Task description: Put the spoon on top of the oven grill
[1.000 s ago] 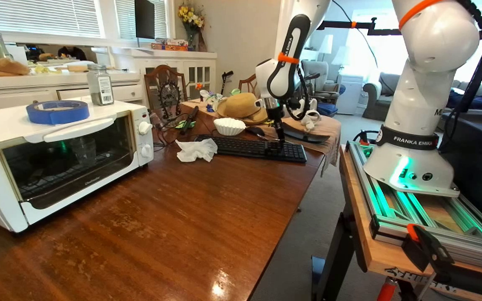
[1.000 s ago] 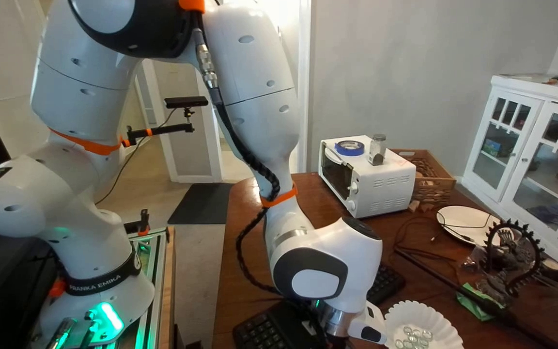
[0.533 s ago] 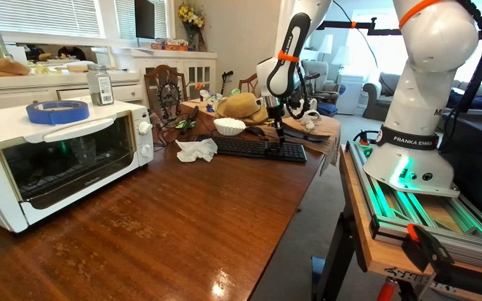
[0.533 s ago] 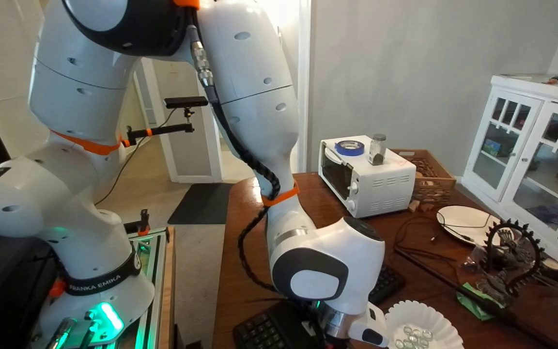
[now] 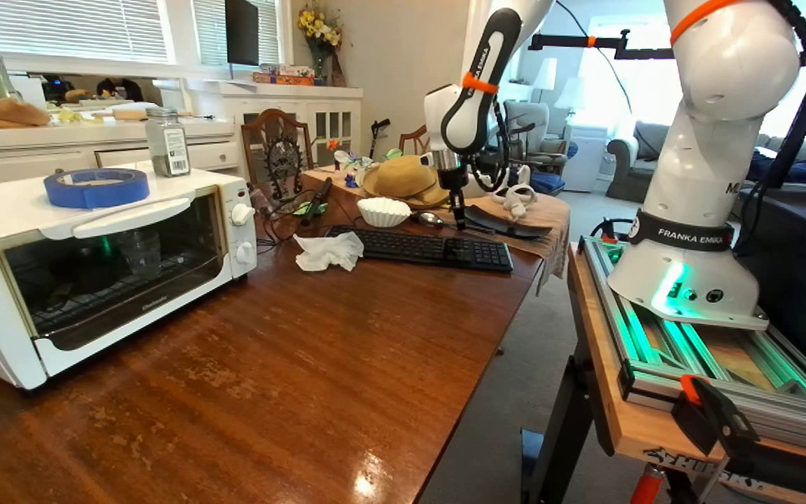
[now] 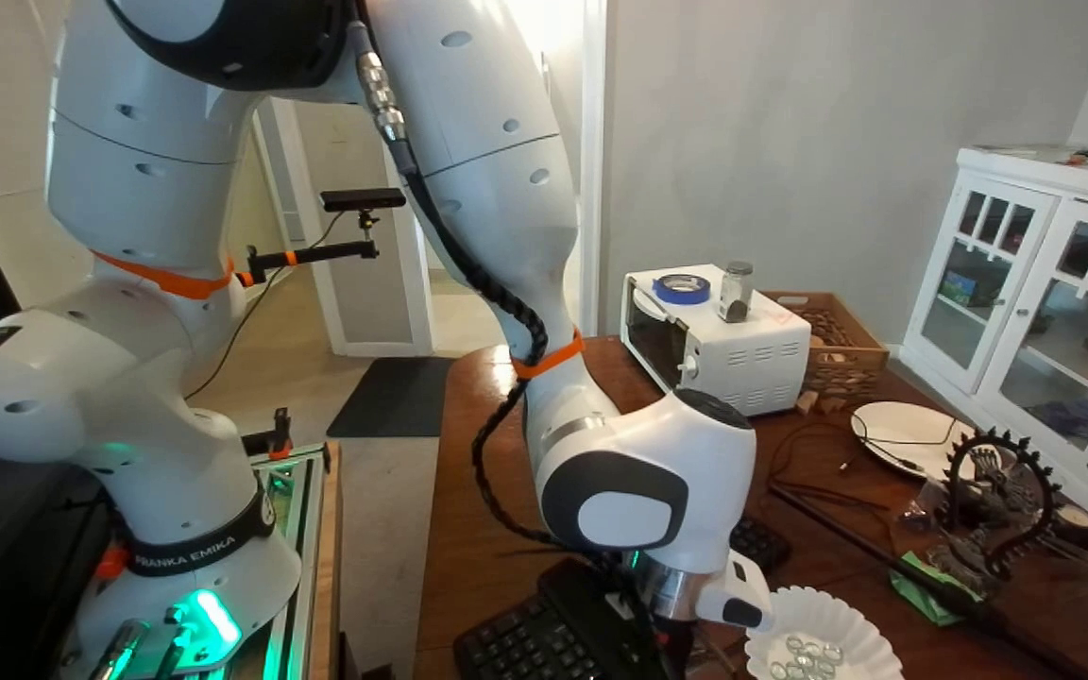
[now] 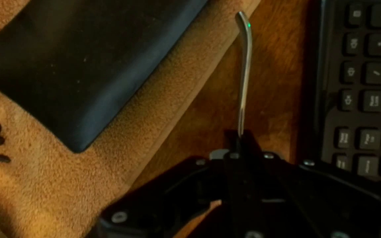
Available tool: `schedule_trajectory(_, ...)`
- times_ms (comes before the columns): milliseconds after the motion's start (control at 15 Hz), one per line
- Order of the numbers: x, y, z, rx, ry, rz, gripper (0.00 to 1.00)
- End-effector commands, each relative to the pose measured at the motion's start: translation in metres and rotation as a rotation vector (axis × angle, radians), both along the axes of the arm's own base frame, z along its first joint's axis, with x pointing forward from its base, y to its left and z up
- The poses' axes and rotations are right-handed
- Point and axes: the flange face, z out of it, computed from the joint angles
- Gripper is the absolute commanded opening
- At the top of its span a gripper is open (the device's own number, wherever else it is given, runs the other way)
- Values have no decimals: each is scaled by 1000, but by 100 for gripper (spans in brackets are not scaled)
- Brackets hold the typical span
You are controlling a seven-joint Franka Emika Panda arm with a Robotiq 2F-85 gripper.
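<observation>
A glossy brown wooden table (image 5: 270, 364) is bearing a white, boxy, glass-doored toaster oven (image 5: 112, 273); a long black plastic keyboard (image 5: 413, 250) is lying near the table's edge; close to the keyboard, a black two-fingered gripper (image 7: 240, 137) is pinching a slim, shiny metal spoon (image 7: 244, 72); the spoon is being held well apart from the oven.

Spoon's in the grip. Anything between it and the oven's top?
Yes: the keyboard and crumpled paper lie low between the spoon and the oven, so a lifted path should probably clear them. On the oven's top, the blue tape and a jar take up part of the landing area.
</observation>
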Motion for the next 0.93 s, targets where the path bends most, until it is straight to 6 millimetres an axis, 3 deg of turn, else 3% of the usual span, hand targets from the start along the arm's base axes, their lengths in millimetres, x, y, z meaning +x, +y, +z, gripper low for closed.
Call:
schedule_trajectory(0,10,14,29,11,-59,52,1)
schedule_trajectory(267,17,31,63,80,-147,200,1)
schedule_trajectory(400,12,32,79,156,-169,222,1)
schedule_trajectory(467,7,29,82,189,-171,229,1)
schedule_trajectory(533,26,32,70,134,-161,205,5)
schedule_trajectory(867,12,26,80,167,-172,226,5)
